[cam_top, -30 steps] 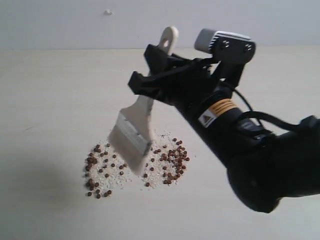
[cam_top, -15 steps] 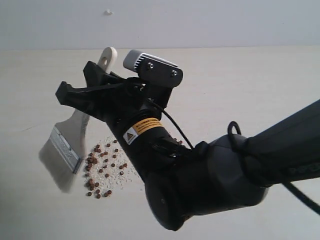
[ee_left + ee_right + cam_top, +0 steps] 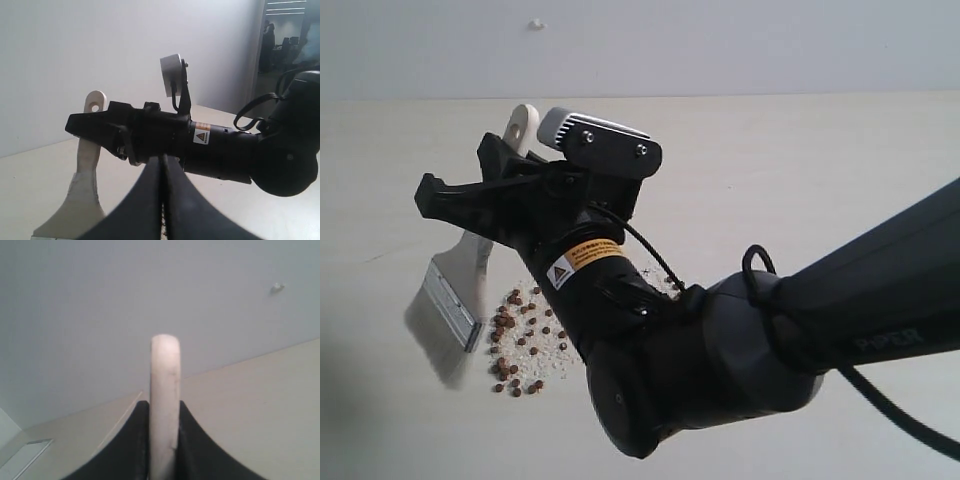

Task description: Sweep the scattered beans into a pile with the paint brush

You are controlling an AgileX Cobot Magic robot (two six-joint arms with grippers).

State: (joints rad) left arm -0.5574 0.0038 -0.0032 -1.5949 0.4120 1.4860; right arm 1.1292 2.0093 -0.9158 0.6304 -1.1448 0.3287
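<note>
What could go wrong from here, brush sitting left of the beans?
1. The wide pale-wooden paint brush is held by the right gripper high on its handle, far from the bristles; pressing down could pivot it.
2. The small round reddish-brown beans lie loosely scattered; a hard stroke may roll them apart, not pile them.
3. The black arm covers the table right of them in the exterior view; beans there may be missed.

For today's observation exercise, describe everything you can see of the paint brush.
The paint brush is wide and flat: pale wooden handle with a hole at its rounded end, silver metal ferrule, off-white bristles blurred at the tips. It hangs tilted, bristles down, left of the beans in the exterior view; whether they touch the table cannot be told. The right gripper clamps the upper handle between its black jaws.
</note>
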